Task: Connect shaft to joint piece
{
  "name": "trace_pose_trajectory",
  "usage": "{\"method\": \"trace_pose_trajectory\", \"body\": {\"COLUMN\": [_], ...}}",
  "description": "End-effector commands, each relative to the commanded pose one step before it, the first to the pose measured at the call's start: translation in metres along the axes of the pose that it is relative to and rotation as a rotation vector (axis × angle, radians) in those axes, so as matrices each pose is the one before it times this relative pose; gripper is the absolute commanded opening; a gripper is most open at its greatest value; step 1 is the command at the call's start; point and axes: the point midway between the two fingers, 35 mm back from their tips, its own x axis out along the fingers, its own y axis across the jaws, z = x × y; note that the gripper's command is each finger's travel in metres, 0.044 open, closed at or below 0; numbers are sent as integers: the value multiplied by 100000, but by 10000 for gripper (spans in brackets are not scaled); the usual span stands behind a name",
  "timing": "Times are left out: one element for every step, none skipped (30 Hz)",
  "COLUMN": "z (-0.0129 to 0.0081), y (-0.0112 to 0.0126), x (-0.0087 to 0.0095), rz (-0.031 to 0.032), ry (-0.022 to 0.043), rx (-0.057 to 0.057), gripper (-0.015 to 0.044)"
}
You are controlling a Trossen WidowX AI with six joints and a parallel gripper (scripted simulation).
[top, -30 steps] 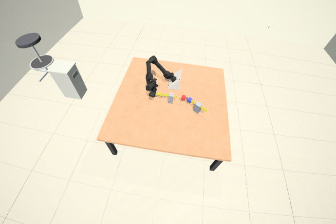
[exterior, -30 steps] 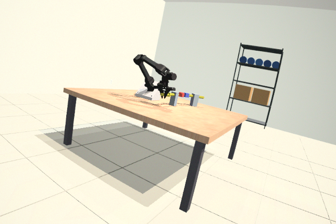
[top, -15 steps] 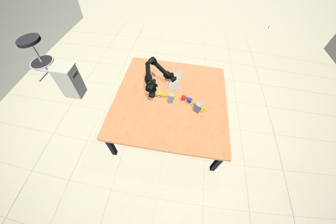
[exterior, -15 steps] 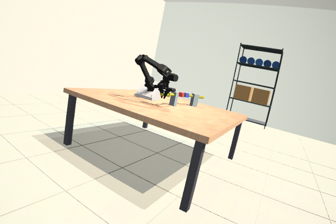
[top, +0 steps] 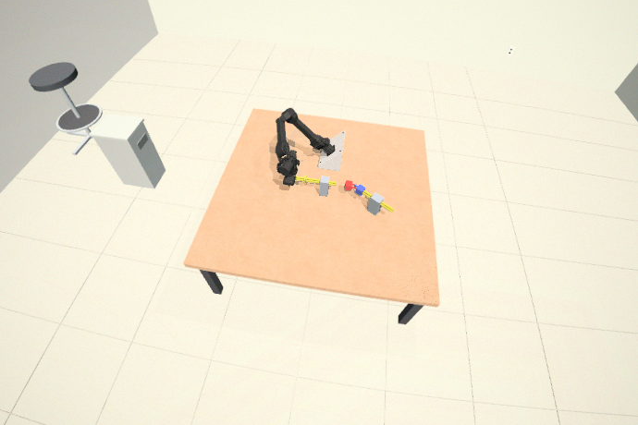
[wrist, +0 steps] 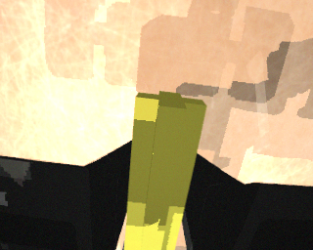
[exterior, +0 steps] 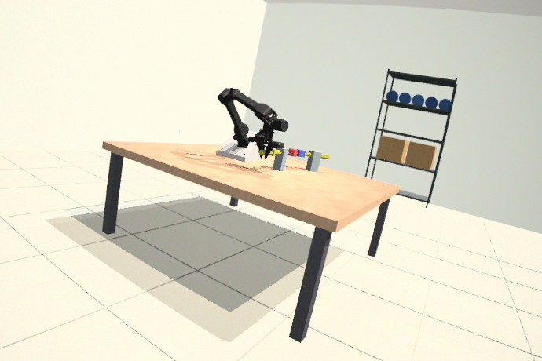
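Observation:
The second shaft (top: 313, 181) (exterior: 276, 152) (wrist: 170, 130) is long and yellow and runs through a grey block (top: 324, 188) (exterior: 280, 161). My gripper (top: 292, 180) (exterior: 265, 154) (wrist: 157, 147) is shut on this shaft near its outer end, on the side of the block away from the joint. In the top view a short gap lies between the shaft's inner end and the red joint piece (top: 349, 185) (exterior: 292, 152). A blue piece (top: 360, 189) (exterior: 301, 153) links it to the first shaft (top: 387, 207) (exterior: 324, 156), which is held at an angle in another grey block (top: 374, 204) (exterior: 313, 162). The red piece's opening is too small to see.
The pale base plate (top: 335, 160) (exterior: 251, 153) of the arm stands on the wooden table (top: 288, 245) (exterior: 349, 186), behind the second shaft in the top view. A stool (top: 53, 76) and a white cabinet (top: 116, 147) stand on the floor, off the table.

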Motion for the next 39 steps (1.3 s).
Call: {"method": "trace_pose_trajectory", "body": {"z": [-672,-165,-163,-161,-159,-157,-155,-153,-152,-150,-149,-148,-147,-146,-146,-146,-146,-146,-146,-146,-146,-146,-146,-145,-145,-145,-145,-145,-145,-145,-145,-145,-145,-146,-146,-146,-164,-162,-162], "y": [16,1,1,1,1,0,0,0,0,0,0,0,0,0,0,0,0,0,0,0,0,0,0,0,0,0,0,0,0,0,0,0,0,0,0,0,0,0,0], "x": [44,3,2,2,2,2,1,1,1,1,1,1,1,1,1,1,1,1,1,1,1,1,1,1,1,1,1,1,1,1,1,1,1,1,1,1,1,1,1], "rz": [-963,-176,-150,-127,-108,-92,-78,-66,-56,-47,-40,-34,-29,-25,-21,-18,-16,-14,-12,-10,-9,-8,-7,-6,-5,-5,-4,-4,-3,-3,-3,-3,-2,-2,-2,-2,-2,-2,-2], "ry": [374,41,34,29,24,21,18,16,14,12,11,10,9,8,8,8,7,7,7,7,6,6,6,6,6,6,6,6,6,6,6,6,6,6,6,6,6,6,6], "rx": [159,-2,-2,-2,-2,-2,-2,-2,-2,-2,-2,-2,-2,-2,-2,-2,-2,-2,-2,-2,-2,-2,-2,-2,-2,-2,-2,-2,-2,-2,-2,-2,-2,-1,-1,-1,-2,-1,-1], "gripper": [0,0,0,0,0,0,0,0,0,0,0,0,0,0,0,0,0,0,0,0,0,0,0,0,0,0,0,0,0,0,0,0,0,0,0,0,0,0,0]}}
